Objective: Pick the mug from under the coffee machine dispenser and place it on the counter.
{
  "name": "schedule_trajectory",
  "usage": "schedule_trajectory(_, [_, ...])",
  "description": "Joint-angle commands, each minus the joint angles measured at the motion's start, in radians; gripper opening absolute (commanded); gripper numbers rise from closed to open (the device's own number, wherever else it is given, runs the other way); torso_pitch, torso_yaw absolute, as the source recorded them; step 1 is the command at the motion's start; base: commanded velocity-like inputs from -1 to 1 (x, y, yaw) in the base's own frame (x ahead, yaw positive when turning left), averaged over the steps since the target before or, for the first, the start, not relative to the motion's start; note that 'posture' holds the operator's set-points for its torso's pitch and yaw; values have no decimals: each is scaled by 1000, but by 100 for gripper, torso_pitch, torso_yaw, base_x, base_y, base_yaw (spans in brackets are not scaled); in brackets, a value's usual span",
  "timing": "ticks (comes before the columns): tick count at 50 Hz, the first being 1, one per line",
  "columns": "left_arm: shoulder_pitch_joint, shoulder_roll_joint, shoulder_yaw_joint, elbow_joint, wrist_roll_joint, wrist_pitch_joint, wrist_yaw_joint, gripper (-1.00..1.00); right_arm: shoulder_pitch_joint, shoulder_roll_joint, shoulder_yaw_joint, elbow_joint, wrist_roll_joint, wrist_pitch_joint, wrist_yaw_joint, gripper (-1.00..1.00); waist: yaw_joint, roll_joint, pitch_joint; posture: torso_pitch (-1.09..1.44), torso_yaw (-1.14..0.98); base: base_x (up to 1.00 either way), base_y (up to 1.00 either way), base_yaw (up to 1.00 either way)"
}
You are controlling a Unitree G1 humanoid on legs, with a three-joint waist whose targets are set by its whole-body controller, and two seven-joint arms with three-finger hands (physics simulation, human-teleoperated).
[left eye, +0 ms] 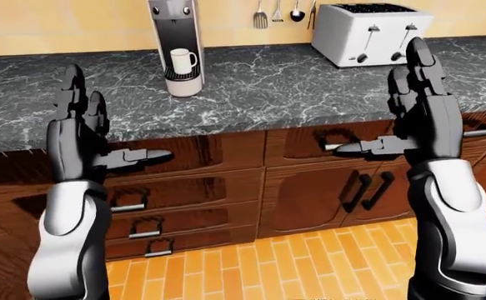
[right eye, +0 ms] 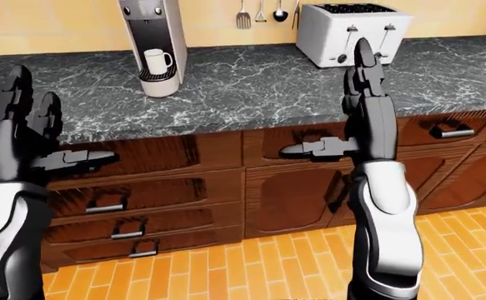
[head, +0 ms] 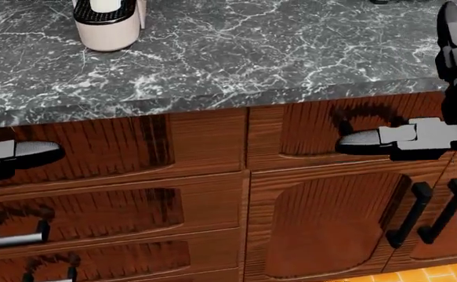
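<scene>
Left robot hand (left eye: pixel 80 134): raised near the counter edge, fingers spread and upright, thumb pointing right, holding nothing.
Right robot hand (left eye: pixel 422 115): raised the same way, fingers spread, thumb pointing left, empty.
Mug (left eye: pixel 181 60): white, upright on the coffee machine (left eye: pixel 176 37) tray under the dispenser, far left on the counter (left eye: pixel 276 87).
Toaster (left eye: pixel 374 32): white, far right, well apart from the mug.
Drawers (left eye: pixel 176 194): dark wood, below the counter.

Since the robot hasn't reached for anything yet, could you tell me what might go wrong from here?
The mug sits tucked under the coffee machine dispenser, so lifting it straight up would likely knock the spout; it should slide out first. Both the left hand and right hand are raised open short of the counter edge, so a long lean could bump the drawers.
</scene>
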Motion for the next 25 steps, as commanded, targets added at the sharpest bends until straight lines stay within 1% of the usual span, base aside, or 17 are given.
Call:
schedule_trajectory(1, [-26,19,20,-31,2,-24,1,100,-29,-7,3,-30,0,-19,-1,100,6,-11,-20,0,0,16,0,0])
schedule_trajectory(3, [-27,20,21,-33,1,-22,1,100,-31,-8,2,-31,1,-17,-1,100,3,3,-25,0,0,18,0,0])
schedule_trajectory(7, [-30,22,22,-36,-2,-17,3,100,-35,-9,2,-30,1,-15,-1,100,0,45,-6,0,0,17,0,0])
schedule_trajectory(8, [-31,22,22,-36,-2,-17,3,100,-37,-10,2,-31,2,-14,-2,100,-2,60,-7,0,0,16,0,0])
schedule_trajectory(9, [-31,22,22,-36,-2,-16,4,100,-38,-10,2,-30,2,-14,-2,100,-5,82,-11,0,0,17,0,0])
schedule_trajectory(10, [-31,22,22,-37,-3,-16,4,100,-38,-10,2,-29,1,-14,-2,100,-8,112,-20,0,0,19,0,0])
schedule_trajectory(11, [-31,22,22,-37,-3,-15,4,100,-39,-10,2,-29,1,-14,-2,100,-6,151,-34,0,0,18,0,0])
schedule_trajectory(12, [-33,23,23,-38,-5,-14,4,100,-41,-11,2,-30,2,-12,-2,100,5,100,-21,0,0,19,0,0])
schedule_trajectory(13, [-33,23,23,-37,-4,-15,5,100,-42,-12,1,-30,2,-11,-2,100,0,120,-17,0,0,17,0,0])
schedule_trajectory(14, [-32,22,22,-36,-4,-15,5,100,-41,-12,2,-29,2,-13,-2,100,7,114,-21,0,0,18,0,0])
schedule_trajectory(17, [-30,23,23,-35,-4,-17,4,100,-35,-10,4,-29,0,-19,-1,100,10,89,-26,0,0,18,0,0])
schedule_trajectory(19, [-30,23,22,-37,-4,-16,5,100,-38,-11,2,-29,1,-16,-1,100,12,67,-17,0,0,18,0,0])
schedule_trajectory(20, [-30,22,22,-37,-4,-16,5,100,-37,-10,3,-29,0,-16,-1,100,14,54,-16,0,0,19,0,0])
schedule_trajectory(22, [-30,23,22,-36,-4,-16,4,100,-35,-9,4,-29,-1,-19,-2,100,18,18,-17,0,0,18,0,0])
schedule_trajectory(23, [-30,23,22,-37,-4,-16,4,100,-34,-9,3,-28,-1,-20,-1,100,20,-10,-24,0,0,18,0,0])
schedule_trajectory(24, [-30,22,22,-37,-4,-16,5,100,-34,-9,3,-28,-1,-20,-1,100,17,-48,-37,0,0,18,0,0])
schedule_trajectory(25, [-29,22,21,-37,-4,-16,4,100,-33,-9,3,-30,-2,-19,-1,100,8,3,-25,0,0,18,0,0])
